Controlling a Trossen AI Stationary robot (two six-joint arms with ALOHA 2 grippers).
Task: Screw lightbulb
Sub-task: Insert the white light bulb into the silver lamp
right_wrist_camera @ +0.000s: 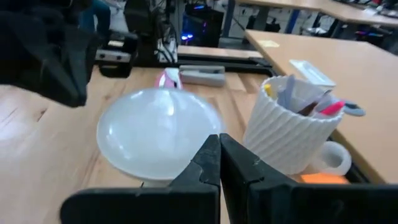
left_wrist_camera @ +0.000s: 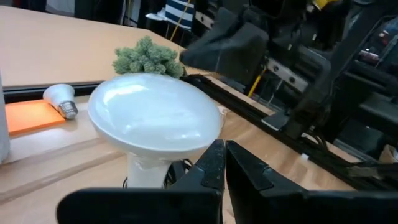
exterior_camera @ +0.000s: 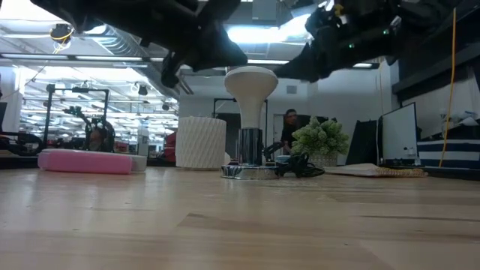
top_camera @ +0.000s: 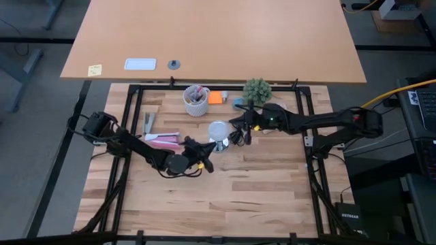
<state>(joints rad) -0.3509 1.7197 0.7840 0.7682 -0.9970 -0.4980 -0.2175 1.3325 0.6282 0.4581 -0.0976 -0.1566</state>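
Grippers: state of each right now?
Left gripper: closed, empty, beside the lightbulb.
Right gripper: closed, empty, beside the lightbulb.

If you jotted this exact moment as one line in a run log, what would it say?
lightbulb: upright in silvery fitting, mid-table | left pincer: shut, beside bulb, empty | right pincer: shut, beside bulb, empty | white cup: behind

The near half of the wooden table lies bare. The lightbulb stands upright in the silvery fitting mid-table, hemmed by the left gripper just in front and the right gripper beside it. Behind it crowd the white cup of pens, orange pad and small plant; the pink case lies to its left.
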